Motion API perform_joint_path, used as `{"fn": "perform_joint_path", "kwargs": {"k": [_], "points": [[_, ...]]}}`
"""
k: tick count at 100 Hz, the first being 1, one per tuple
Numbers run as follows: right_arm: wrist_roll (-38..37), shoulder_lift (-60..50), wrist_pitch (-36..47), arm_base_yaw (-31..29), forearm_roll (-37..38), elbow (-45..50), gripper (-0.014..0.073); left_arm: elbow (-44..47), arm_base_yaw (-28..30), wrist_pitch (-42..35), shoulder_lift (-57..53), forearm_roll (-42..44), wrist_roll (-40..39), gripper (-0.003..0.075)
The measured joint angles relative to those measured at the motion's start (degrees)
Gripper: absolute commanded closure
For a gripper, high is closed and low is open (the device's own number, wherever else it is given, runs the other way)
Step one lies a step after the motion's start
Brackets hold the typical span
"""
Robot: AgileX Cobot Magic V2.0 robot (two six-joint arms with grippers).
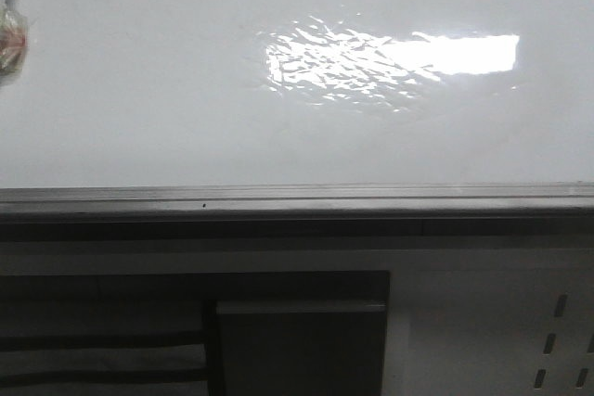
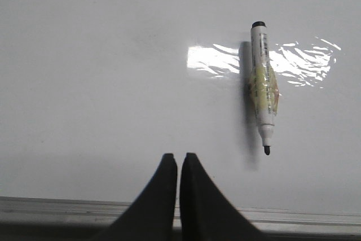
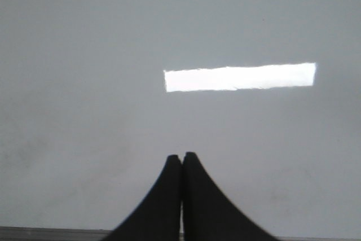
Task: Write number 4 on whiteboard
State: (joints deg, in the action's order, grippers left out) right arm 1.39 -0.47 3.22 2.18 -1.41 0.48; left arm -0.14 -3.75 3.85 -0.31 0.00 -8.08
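The whiteboard (image 1: 186, 90) is glossy white with rippled glare and a grey metal frame along its near edge. No number 4 shows on it. A white marker (image 2: 263, 86) with a yellowish label lies uncapped on the board, black tip toward the frame; part of it shows at the far left in the front view (image 1: 11, 30). My left gripper (image 2: 178, 156) is shut and empty above the board's near edge, apart from the marker. My right gripper (image 3: 181, 156) is shut and empty over bare whiteboard (image 3: 84, 83). Neither gripper shows in the front view.
The board's grey frame edge (image 1: 297, 197) runs across the front view. Below it sit a dark box (image 1: 297, 340) and a grey perforated panel (image 1: 557, 340). A bright rectangular light reflection (image 3: 240, 77) lies on the board.
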Motion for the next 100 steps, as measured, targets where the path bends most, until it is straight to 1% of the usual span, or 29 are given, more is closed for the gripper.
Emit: {"fn": "perform_joint_path", "kwargs": {"k": [28,35,42,51,62,72,81,89,100], "points": [[0.0,0.0,0.0,0.0,0.0,0.0,0.0666,0.0,0.0,-3.3,0.0,0.0,0.0,0.0741],[0.0,0.0,-1.8,0.0,0.0,-0.7,0.0666,-0.3,0.0,-3.8,0.0,0.0,0.0,0.0741],[0.0,0.0,-6.3,0.0,0.0,-3.2,0.0666,-1.4,0.0,-3.3,0.0,0.0,0.0,0.0741],[0.0,0.1,-11.9,0.0,0.0,-9.2,0.0666,-5.3,0.0,-1.9,0.0,0.0,0.0,0.0741],[0.0,3.5,-17.9,0.0,0.0,-17.1,0.0666,-12.6,0.0,1.6,1.1,0.0,0.0,0.0741],[0.0,8.2,-22.7,0.0,0.7,-24.4,0.0666,-19.7,0.0,6.2,5.2,0.0,0.0,0.0741],[0.0,13.1,-26.8,0.0,1.4,-29.8,0.0666,-25.8,0.0,10.7,9.6,0.6,1.8,0.0741],[0.0,16.8,-29.8,0.0,1.4,-33.3,0.0666,-30.3,0.0,13.8,12.9,0.8,3.2,0.0741],[0.0,20.8,-31.1,0.0,1.4,-35.5,0.0666,-32.9,0.0,14.7,16.0,0.8,3.9,0.0741]]}}
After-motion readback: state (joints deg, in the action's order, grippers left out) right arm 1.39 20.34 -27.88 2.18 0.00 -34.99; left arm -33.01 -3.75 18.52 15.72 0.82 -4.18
